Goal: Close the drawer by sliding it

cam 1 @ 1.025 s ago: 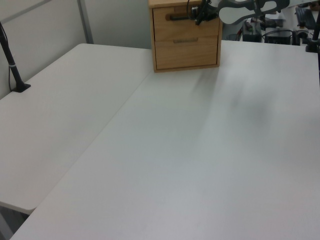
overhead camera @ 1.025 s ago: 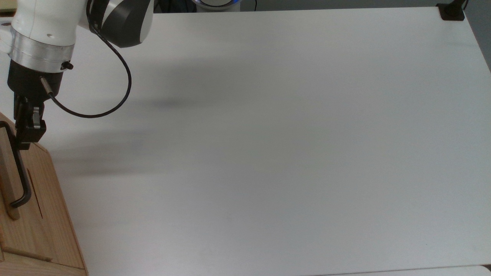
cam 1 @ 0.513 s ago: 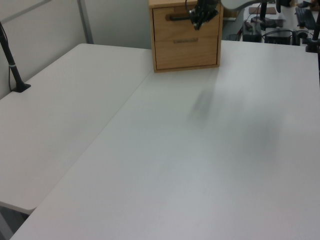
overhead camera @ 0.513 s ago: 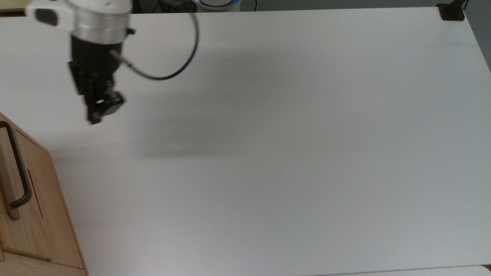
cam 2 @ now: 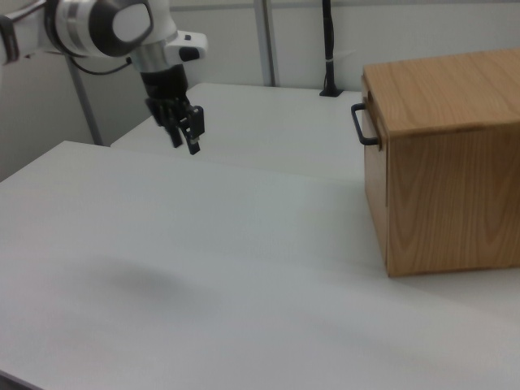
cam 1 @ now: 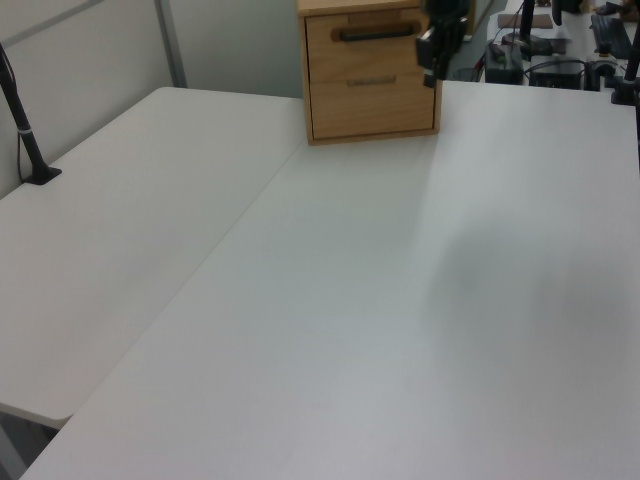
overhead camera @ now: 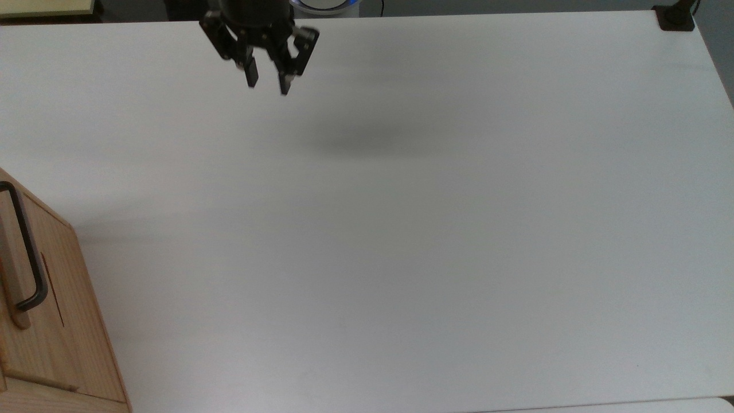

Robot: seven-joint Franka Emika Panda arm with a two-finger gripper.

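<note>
The white surface (overhead camera: 401,229) carries a wooden cabinet (cam 2: 455,162) at the top view's left edge, where the drawer (cam 1: 372,34) is seen flush with the front, so the task is judged done. The gripper (overhead camera: 267,86), its fingers (overhead camera: 251,77) spread and empty, has been withdrawn from the handle (overhead camera: 26,246) since a second ago.

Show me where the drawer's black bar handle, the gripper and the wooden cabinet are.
black bar handle (overhead camera: 27,246), top view, on the middle of the bar.
gripper (overhead camera: 267,86), top view, midway between the tips of its open jaws.
wooden cabinet (cam 2: 455,203), right view, on its side panel.
</note>
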